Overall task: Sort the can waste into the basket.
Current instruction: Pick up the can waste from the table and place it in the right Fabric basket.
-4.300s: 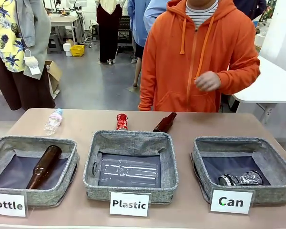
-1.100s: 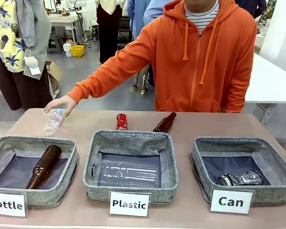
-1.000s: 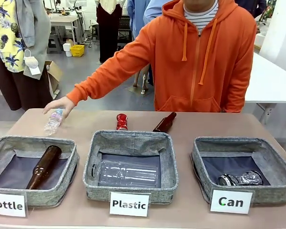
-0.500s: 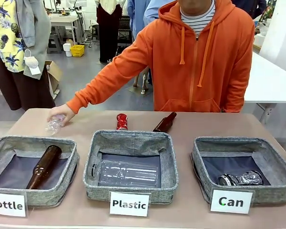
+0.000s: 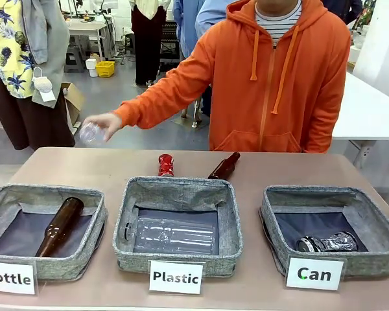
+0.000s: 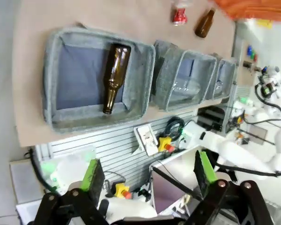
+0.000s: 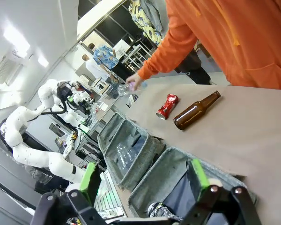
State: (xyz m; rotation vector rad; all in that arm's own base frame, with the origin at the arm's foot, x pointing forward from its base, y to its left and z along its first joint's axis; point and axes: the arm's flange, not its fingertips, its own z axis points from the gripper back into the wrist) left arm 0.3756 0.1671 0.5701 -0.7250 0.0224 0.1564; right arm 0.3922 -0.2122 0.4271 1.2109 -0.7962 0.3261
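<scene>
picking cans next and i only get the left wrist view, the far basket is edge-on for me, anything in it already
Observer: Yes. A dark crushed can with a silver top lies in the Can basket, near its front wall.
Operator: is the person's hand anywhere near the red one
Observer: No. The person's hand is raised above the table at its far left corner, holding a clear plastic bottle, well apart from the red crushed can.
Operator: and the right gripper
Observer: The right gripper is open with nothing between its fingers.
</scene>
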